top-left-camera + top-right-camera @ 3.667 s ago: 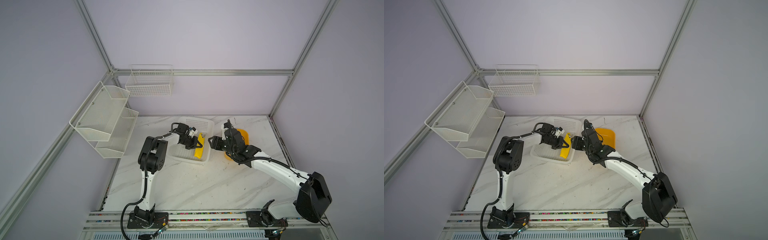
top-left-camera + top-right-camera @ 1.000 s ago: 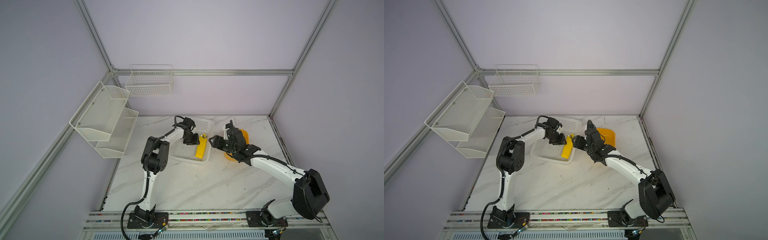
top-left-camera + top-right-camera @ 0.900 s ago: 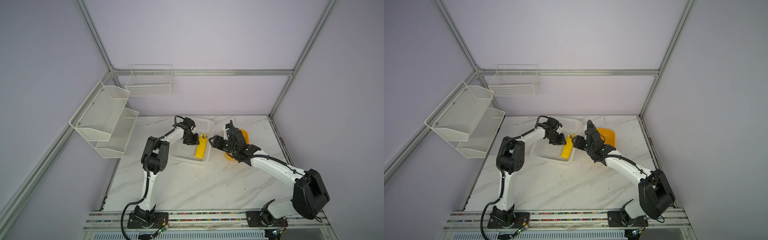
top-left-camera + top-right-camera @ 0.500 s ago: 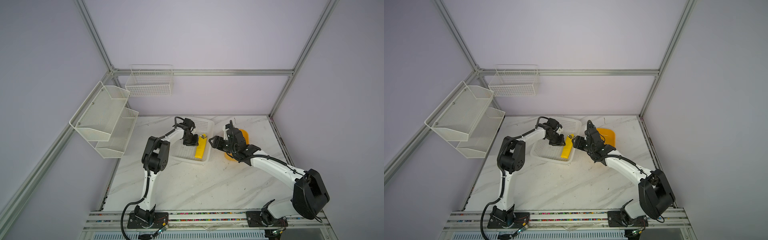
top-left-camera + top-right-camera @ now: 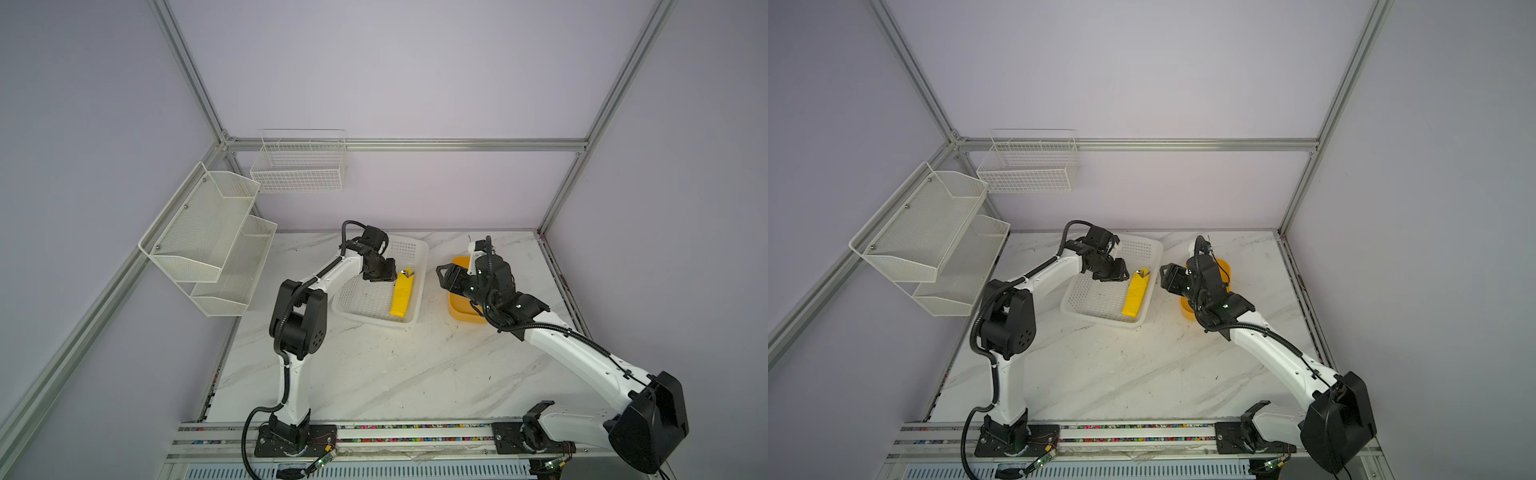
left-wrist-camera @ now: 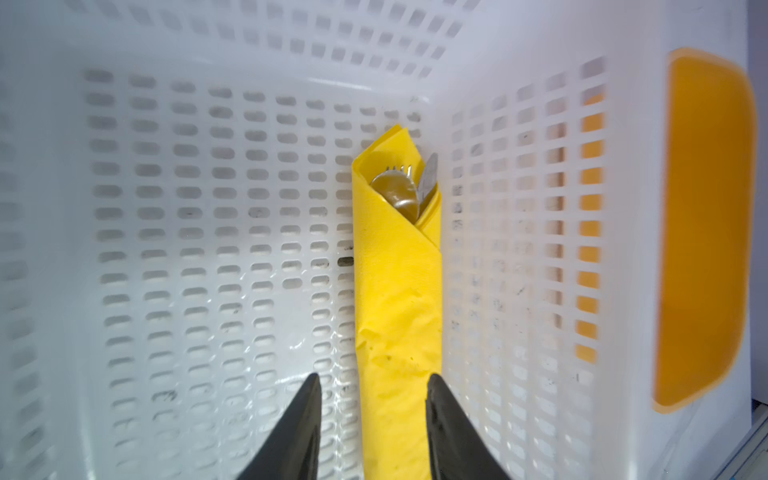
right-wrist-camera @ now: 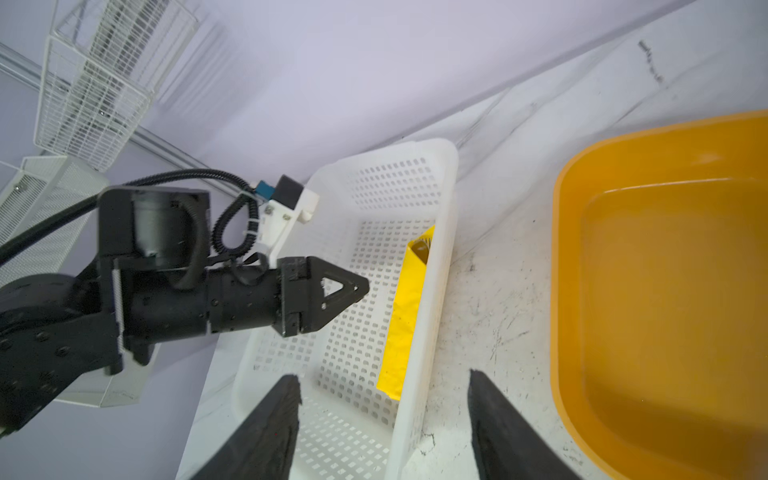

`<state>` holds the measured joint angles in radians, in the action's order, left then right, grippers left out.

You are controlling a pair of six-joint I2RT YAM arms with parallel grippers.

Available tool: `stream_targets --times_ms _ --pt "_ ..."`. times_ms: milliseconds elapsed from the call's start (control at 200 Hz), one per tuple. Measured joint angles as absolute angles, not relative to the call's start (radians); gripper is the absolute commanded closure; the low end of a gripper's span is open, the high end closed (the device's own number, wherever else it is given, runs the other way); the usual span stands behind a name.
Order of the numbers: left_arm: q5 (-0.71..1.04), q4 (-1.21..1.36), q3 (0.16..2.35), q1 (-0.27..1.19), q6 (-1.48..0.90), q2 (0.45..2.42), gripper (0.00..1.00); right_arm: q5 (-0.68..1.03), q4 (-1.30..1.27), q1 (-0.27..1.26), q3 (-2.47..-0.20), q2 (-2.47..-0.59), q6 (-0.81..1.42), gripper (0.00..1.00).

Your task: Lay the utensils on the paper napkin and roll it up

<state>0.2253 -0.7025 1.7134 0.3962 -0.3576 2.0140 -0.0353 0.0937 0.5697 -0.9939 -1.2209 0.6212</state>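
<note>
The yellow paper napkin [image 6: 397, 291] is rolled into a slim tube. It lies flat in the white perforated basket [image 5: 419, 249], along its right wall, in both top views [image 5: 1136, 297]. The utensils [image 6: 399, 191], a spoon, a fork and a flat blade tip, poke out of the tube's far end [image 5: 406, 273]. My left gripper [image 6: 372, 378] hangs open over the basket, with the roll showing between its fingers, ungripped. In the right wrist view its tip stands apart from the roll [image 7: 405, 316]. My right gripper [image 7: 384, 382] is open and empty above the basket's right rim.
An orange-yellow plastic tub [image 5: 457, 307] stands on the marble table right of the basket, under my right wrist. Two white mesh shelves [image 5: 208, 232] and a wire basket [image 5: 299, 166] hang on the left and back walls.
Earlier the roll stood tilted in my left gripper at the basket's right side. It now lies flat and released, and the left gripper has drawn back. Over the last second both grippers moved.
</note>
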Motion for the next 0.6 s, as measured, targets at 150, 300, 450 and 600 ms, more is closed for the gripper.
stream_targets --times_ms 150,300,450,600 --pt "0.161 -0.628 1.558 0.405 -0.366 1.794 0.60 -0.149 0.105 0.567 -0.947 -1.098 0.580 0.31" --pt "0.065 -0.545 1.369 0.418 -0.378 1.591 0.57 -0.298 0.107 0.567 -0.875 -0.966 0.515 0.25" --pt "-0.060 -0.488 1.200 0.418 -0.383 1.408 0.57 -0.442 0.099 0.567 -0.812 -0.875 0.430 0.23" --pt "-0.198 -0.439 1.065 0.416 -0.392 1.236 0.47 -0.537 0.063 0.565 -0.746 -0.834 0.330 0.14"
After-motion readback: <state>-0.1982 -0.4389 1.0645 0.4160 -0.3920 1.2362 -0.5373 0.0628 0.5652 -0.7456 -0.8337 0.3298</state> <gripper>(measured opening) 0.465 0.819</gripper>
